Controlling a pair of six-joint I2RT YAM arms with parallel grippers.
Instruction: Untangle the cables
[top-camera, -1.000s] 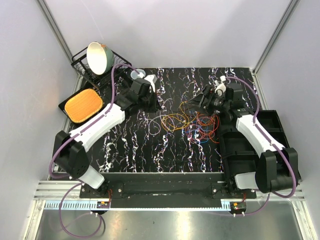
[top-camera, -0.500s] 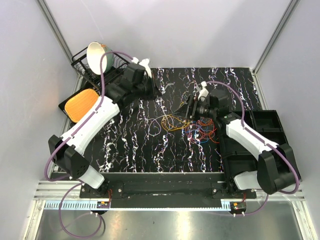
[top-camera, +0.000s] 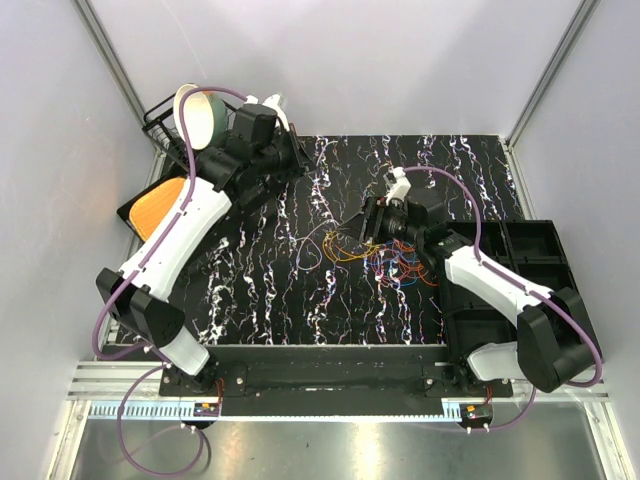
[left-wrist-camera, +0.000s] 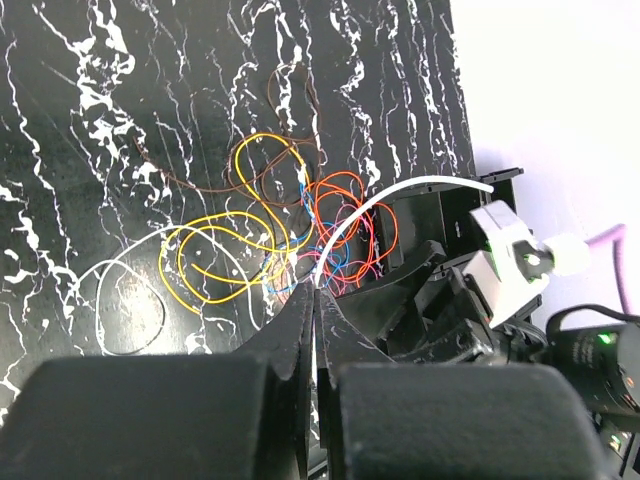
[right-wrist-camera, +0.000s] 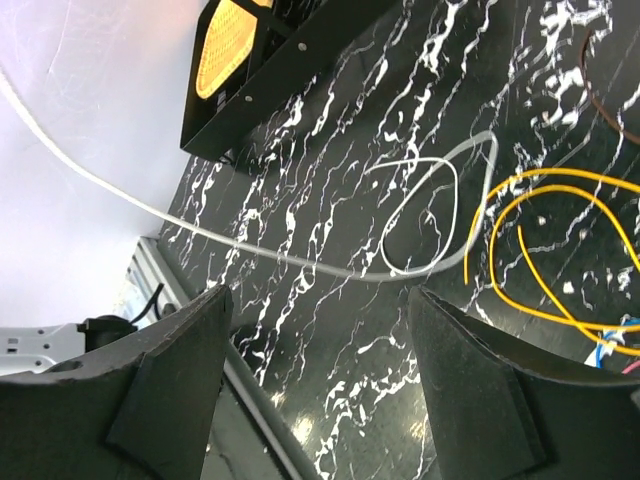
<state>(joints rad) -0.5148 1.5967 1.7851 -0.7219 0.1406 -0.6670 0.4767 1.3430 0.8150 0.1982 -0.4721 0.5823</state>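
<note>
The cables (top-camera: 385, 255) lie in a loose tangle mid-table: orange-yellow loops (left-wrist-camera: 225, 262), red loops (left-wrist-camera: 350, 215), blue strands (left-wrist-camera: 335, 255), a brown wire (left-wrist-camera: 290, 100) and a white loop (left-wrist-camera: 120, 300). My left gripper (top-camera: 297, 160) is raised at the back left. In the left wrist view its gripper (left-wrist-camera: 318, 295) is shut on a thin white cable (left-wrist-camera: 400, 195). That white cable (right-wrist-camera: 200, 230) runs in a slack curve down to a loop (right-wrist-camera: 425, 215) on the table. My right gripper (top-camera: 363, 222) hovers at the left edge of the tangle, open and empty (right-wrist-camera: 320, 300), beside yellow loops (right-wrist-camera: 560, 250).
A wire dish rack (top-camera: 165, 135) holding a bowl (top-camera: 195, 112) stands at the back left. A black tray (top-camera: 135, 215) with an orange mat (right-wrist-camera: 235, 45) lies beside it. Black bins (top-camera: 535, 265) flank the right table edge. The mat is black marble-patterned (top-camera: 270, 290).
My left arm has swung up and back to the left, drawing the white cable along. My right gripper has moved left over the tangle's edge.
</note>
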